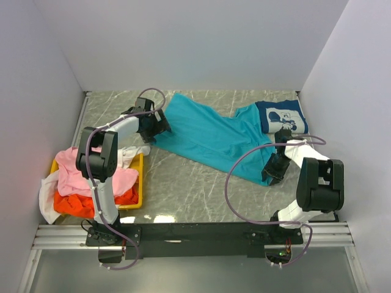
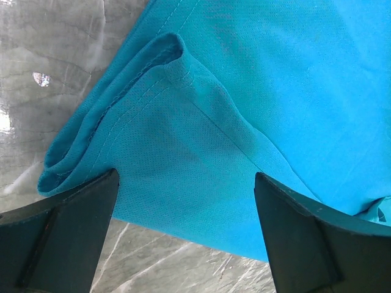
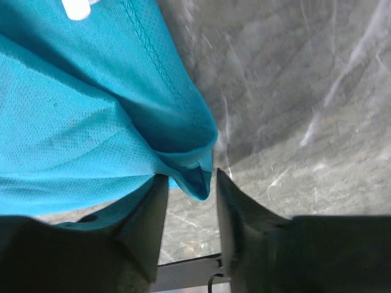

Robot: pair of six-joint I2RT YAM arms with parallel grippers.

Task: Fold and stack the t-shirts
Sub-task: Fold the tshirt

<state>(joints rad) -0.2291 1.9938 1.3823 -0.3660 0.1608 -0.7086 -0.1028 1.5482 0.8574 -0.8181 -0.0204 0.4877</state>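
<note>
Teal t-shirt (image 1: 211, 137) lies spread on the desk (image 1: 183, 189), running from the middle of the far edge slantwise toward the right edge. A navy t-shirt (image 1: 282, 116) with white print sits folded in the far right corner, touching the teal one.

Findings by view:
- Top view alone shows both arms, all the garments and the tray.
- Left wrist view shows the left end effector (image 2: 185, 177) wide, its two fingers well apart over a doubled hem of the teal t-shirt (image 2: 244, 91); nothing is gripped. From above, the left end effector (image 1: 162, 127) sits at the garment's far left end.
- Right wrist view shows the right end effector (image 3: 188, 180) narrow, with a fold of the teal t-shirt (image 3: 91, 110) between its closing fingers, not yet pinched. A white tag (image 3: 76, 7) shows at the top of that view only. From above, the right end effector (image 1: 270, 175) is at the garment's near right corner.

Count: one teal, one navy, one pink, one orange; white cloth shows in two patches, and whether they are one garment cannot be told. One tray.

Container: the yellow tray (image 1: 140, 183), at the left edge toward the near corner, holds the pink t-shirt (image 1: 79, 177) heaped over the orange t-shirt (image 1: 73, 204), with white cloth (image 1: 45, 200) spilling over its left side.
</note>
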